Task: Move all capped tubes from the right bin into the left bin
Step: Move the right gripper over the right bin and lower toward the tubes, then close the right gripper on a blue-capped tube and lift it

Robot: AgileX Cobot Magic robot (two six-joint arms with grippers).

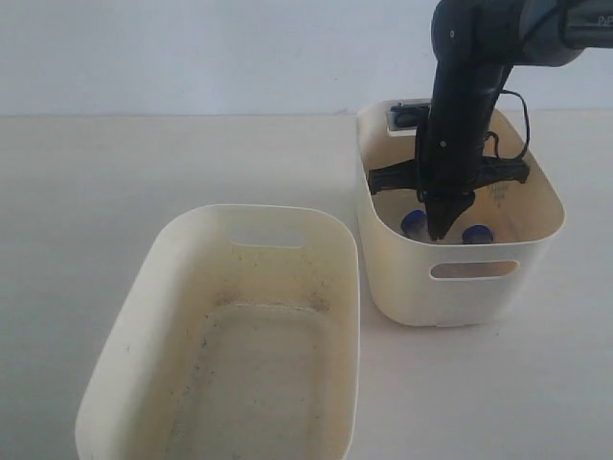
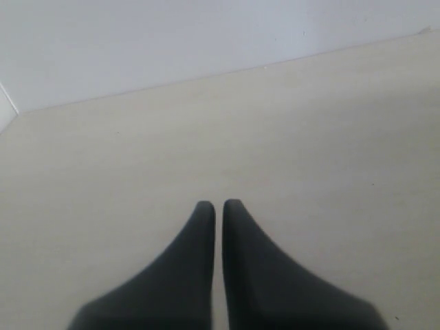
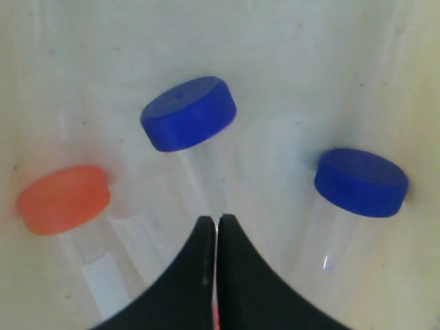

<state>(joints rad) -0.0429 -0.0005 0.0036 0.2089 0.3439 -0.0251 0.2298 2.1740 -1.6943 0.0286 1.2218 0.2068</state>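
At least four capped tubes lie in the right bin (image 1: 460,280): two with blue caps (image 3: 189,113) (image 3: 361,182), one with an orange cap (image 3: 63,199) and one with a red cap partly hidden behind my fingers. In the exterior view, two blue caps (image 1: 414,222) (image 1: 477,234) show beside the arm. My right gripper (image 3: 217,218) reaches down inside this bin (image 3: 309,55), shut, with its tips just over the clear body of the middle blue-capped tube; I see nothing gripped. The left bin (image 1: 259,217) stands empty, its floor speckled with dirt. My left gripper (image 2: 218,204) is shut over the bare table, with no task thing near it.
The two bins stand almost touching on a pale table (image 1: 96,192) in front of a white wall. The right arm (image 1: 465,86) and its black cable (image 1: 523,125) hang over the right bin. A small dark-and-white item (image 1: 407,117) sits at that bin's far rim.
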